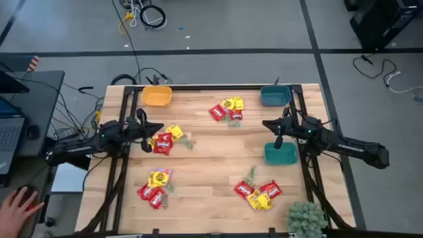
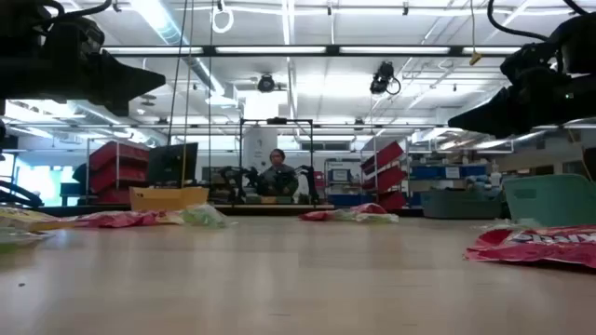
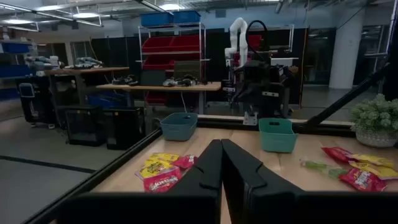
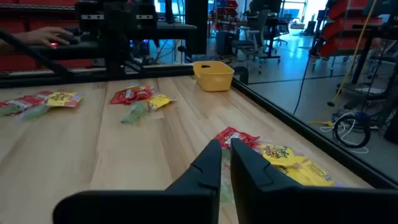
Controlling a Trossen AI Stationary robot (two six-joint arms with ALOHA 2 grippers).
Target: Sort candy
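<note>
A: Where is the candy?
B: In four heaps on the worktop: one just beside the left gripper, one far by the teal bowl, two near the front edge.
A: And the grippers?
B: Both clenched, holding nothing. The right gripper hangs above bare wood, near another teal bowl.

Bright overhead tube lighting, blurred foreground.

Bench: pale wood planks, smooth, satin finish. Candy: glossy crinkled film wrappers. Bowls: matt plastic in appearance. End effector fingers: dark, matt, smooth. Floor: smooth grey.
</note>
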